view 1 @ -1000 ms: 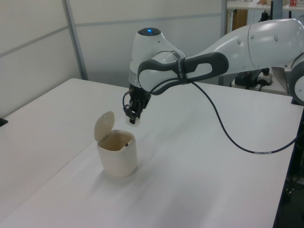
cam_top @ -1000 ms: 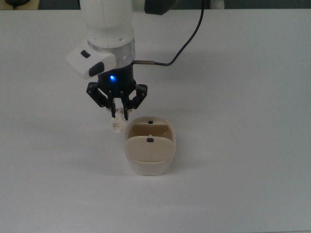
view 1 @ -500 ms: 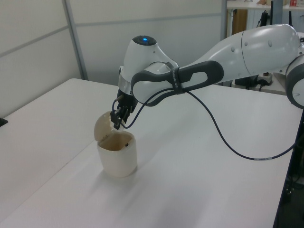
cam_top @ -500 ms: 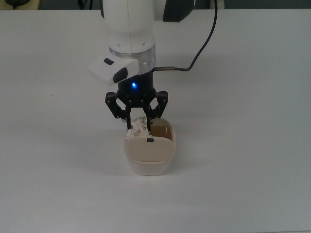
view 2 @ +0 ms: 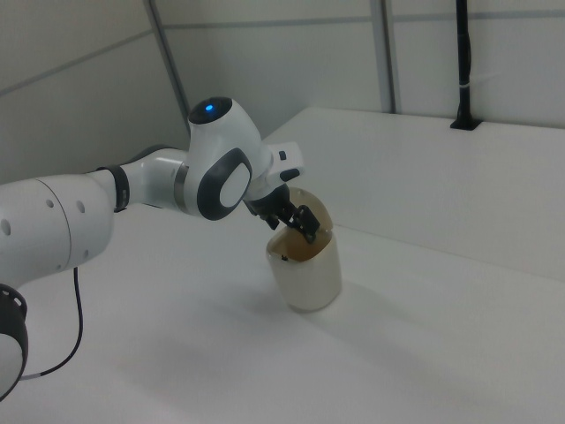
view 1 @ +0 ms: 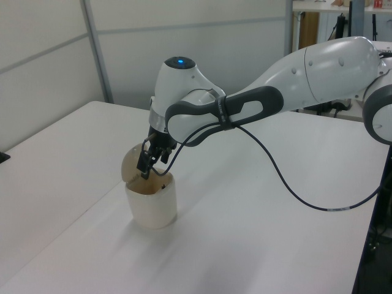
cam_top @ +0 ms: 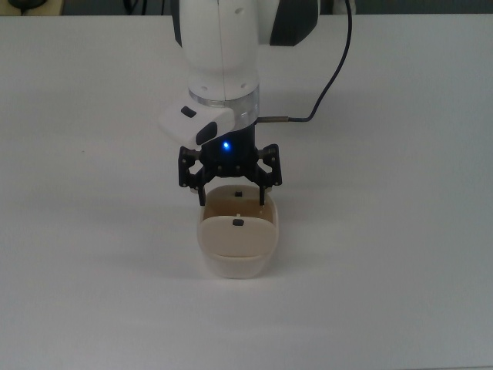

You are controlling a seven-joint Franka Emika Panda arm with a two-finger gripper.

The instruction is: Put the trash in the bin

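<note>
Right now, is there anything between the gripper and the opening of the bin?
No. In the top view the gripper hangs open directly over the bin, its lid tipped back, with nothing between. No trash shows there.

I am working in what looks like a robotics lab. A white arm (view 1: 318, 67) with a dark cable (view 1: 288, 184) reaches over a large plain white table (view 1: 257, 245). Pale partition panels (view 1: 43, 67) with metal posts (view 1: 98, 52) close in the table. Behind the arm, in the left view, stands a bench with equipment (view 1: 340, 104) and shelving (view 1: 318, 6).
</note>
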